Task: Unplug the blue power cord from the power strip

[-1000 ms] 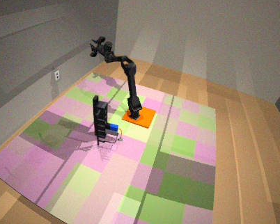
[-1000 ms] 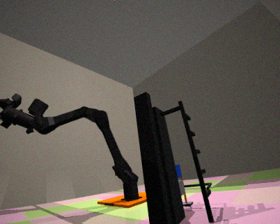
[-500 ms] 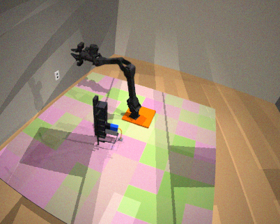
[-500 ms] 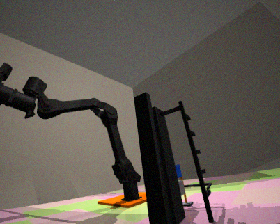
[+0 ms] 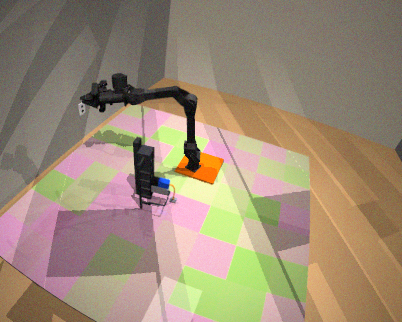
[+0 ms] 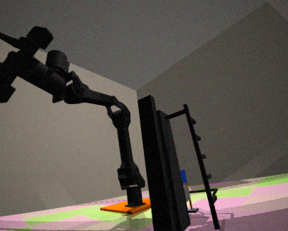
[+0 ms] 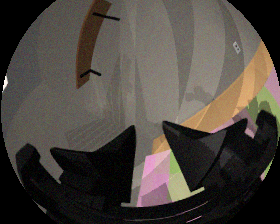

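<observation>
My gripper is open and empty, its fingers partly apart. It is held high at the left, far from the black upright; its fingertips run out of the exterior view. A small blue block sits low beside the tall black upright, above a grey piece. A thin orange line runs down from near it. Which parts are the power strip, the plug and the blue cord I cannot tell; they are small and partly hidden.
A thin black rail with several pegs stands beside the upright. The arm's base is on an orange plate. A white outlet is on the wall. A brown shelf also shows in the wrist view.
</observation>
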Controlling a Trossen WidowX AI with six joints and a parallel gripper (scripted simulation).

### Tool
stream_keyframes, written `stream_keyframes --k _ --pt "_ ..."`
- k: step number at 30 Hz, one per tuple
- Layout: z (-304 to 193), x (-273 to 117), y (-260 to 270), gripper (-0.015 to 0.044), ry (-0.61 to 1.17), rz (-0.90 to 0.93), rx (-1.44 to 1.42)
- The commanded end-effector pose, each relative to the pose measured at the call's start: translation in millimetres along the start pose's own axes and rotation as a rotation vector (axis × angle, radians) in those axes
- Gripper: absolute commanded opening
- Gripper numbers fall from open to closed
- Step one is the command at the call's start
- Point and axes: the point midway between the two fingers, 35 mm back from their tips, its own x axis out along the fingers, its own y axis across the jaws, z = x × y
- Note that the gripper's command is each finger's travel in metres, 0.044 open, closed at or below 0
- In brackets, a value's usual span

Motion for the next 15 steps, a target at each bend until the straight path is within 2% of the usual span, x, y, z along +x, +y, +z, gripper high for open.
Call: stream_keyframes --k 1,8,15 --pt "-47 -2 22 0.0160 0.110 0.011 -0.125" --pt "-140 -24 72 0.0160 0.328 0.105 -0.400" --pt "-221 -68 113 0.0160 0.517 0.251 -0.680"
